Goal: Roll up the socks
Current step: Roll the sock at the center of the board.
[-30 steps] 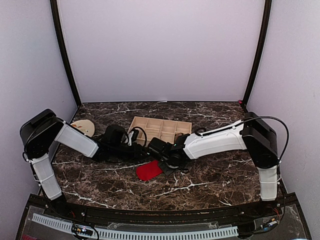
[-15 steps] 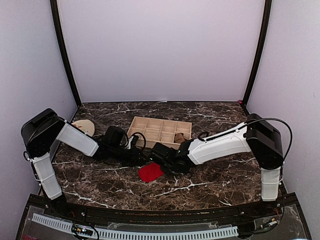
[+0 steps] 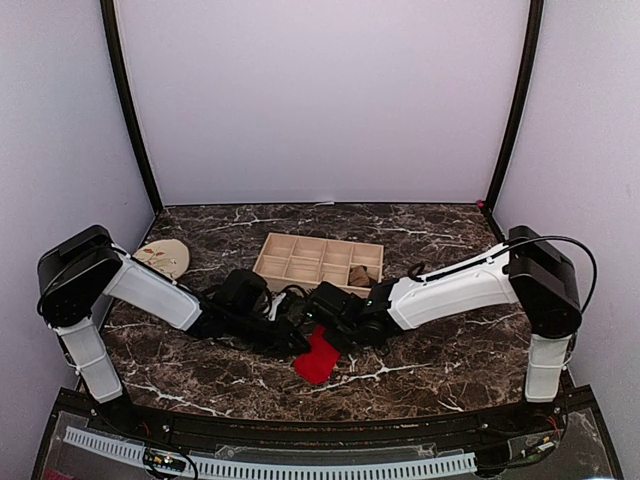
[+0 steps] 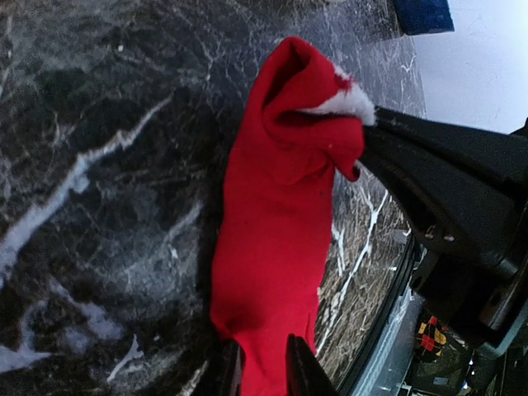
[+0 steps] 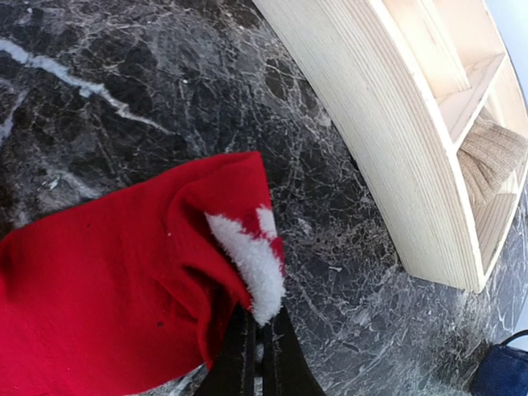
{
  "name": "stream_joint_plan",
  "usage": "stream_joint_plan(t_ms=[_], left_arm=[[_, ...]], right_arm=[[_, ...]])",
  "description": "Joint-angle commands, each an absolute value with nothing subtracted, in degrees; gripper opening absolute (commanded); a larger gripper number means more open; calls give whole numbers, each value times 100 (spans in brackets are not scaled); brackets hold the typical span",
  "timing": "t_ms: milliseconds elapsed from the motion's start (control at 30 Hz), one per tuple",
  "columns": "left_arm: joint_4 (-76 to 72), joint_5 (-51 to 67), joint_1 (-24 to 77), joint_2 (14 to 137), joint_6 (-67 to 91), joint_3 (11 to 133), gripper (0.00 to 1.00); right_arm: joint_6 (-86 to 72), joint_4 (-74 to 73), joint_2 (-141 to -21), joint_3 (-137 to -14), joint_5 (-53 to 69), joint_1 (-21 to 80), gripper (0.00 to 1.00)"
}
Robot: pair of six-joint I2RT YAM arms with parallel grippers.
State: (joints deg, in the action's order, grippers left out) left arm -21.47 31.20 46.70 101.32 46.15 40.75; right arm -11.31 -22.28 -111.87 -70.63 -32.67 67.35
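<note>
While both my arms lie low across the marble table (image 3: 440, 375), the beige disc (image 3: 163, 257) sits at the far left, behind my left forearm and apart from everything else. My left claw (image 4: 260, 378) reaches toward the middle of the table, near the front edge. Its fingers (image 4: 299, 370) stand close together with one end of the red sock (image 4: 280, 223) showing through the gap between them, but I am not clamped on that end. From there the red sock stretches as a flat strip over the dark stone; whether it rests on the stone or hangs just above it I cannot tell. At its other end the cuff is folded open and white lining shows. My right claw (image 5: 262, 334) has that cuff, its two fingers pressed together on the fabric just under the white fluff. The red sock is thus held only at the cuff end, by my right claw, just in front of the wooden tray (image 5: 371, 124). Farther right, the tan sock (image 5: 488, 155) lies bunched in a compartment at the tray's right end, untouched.
</note>
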Motion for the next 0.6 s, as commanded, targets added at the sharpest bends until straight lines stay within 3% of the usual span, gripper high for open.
stream_joint_plan(t_ms=[0,300,567], left_arm=[[-1958,3023,4885,10090,4584,3801,22],[-2187,2714,5018,9524,5186,3390,22],[-2494,2725,4346,8833,5942,3033,23]], right_arm=[[-922,-1910,-10929,-6916,-3169,6753,0],[-593,-1616,-10742,-6644,-3247,6756,0],[-583,-1393,-10623,-6236,-3293,6761,0]])
